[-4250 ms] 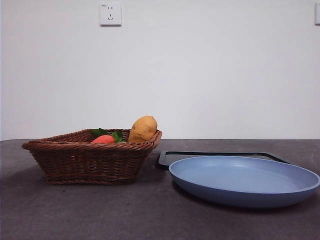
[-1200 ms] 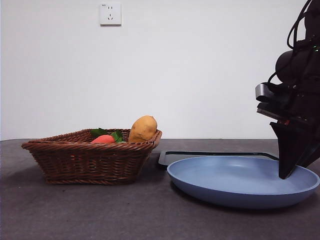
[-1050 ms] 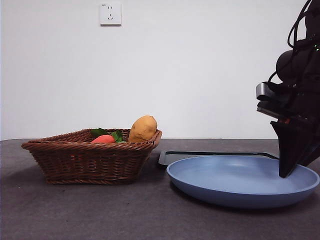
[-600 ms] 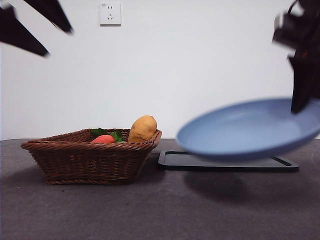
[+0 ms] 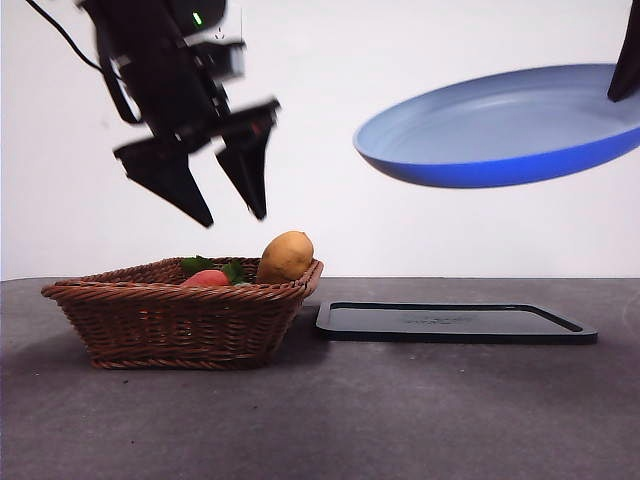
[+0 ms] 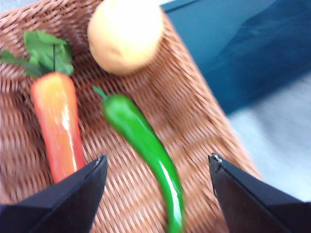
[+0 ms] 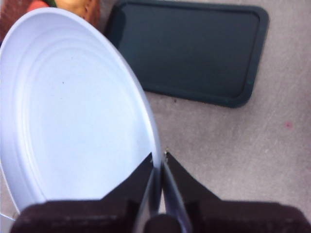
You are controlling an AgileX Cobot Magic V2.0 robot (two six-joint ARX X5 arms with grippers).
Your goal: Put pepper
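The pepper (image 6: pixel 146 141) is a long glossy green vegetable lying in the wicker basket (image 5: pixel 180 310), between a red-orange carrot (image 6: pixel 56 124) and a tan potato (image 6: pixel 125 34). From the front the basket wall hides it. My left gripper (image 5: pixel 232 215) hangs open above the basket, over the pepper in the left wrist view (image 6: pixel 155 167). My right gripper (image 7: pixel 158 160) is shut on the rim of a blue plate (image 5: pixel 500 125) and holds it high in the air at the right.
A dark flat tray (image 5: pixel 455 322) lies on the grey table to the right of the basket, below the raised plate. It also shows in the right wrist view (image 7: pixel 187 48). A wall socket sits on the white wall behind.
The right gripper has lifted the blue plate from the table high up to the right. The left arm has come down from the top left corner to above the basket.
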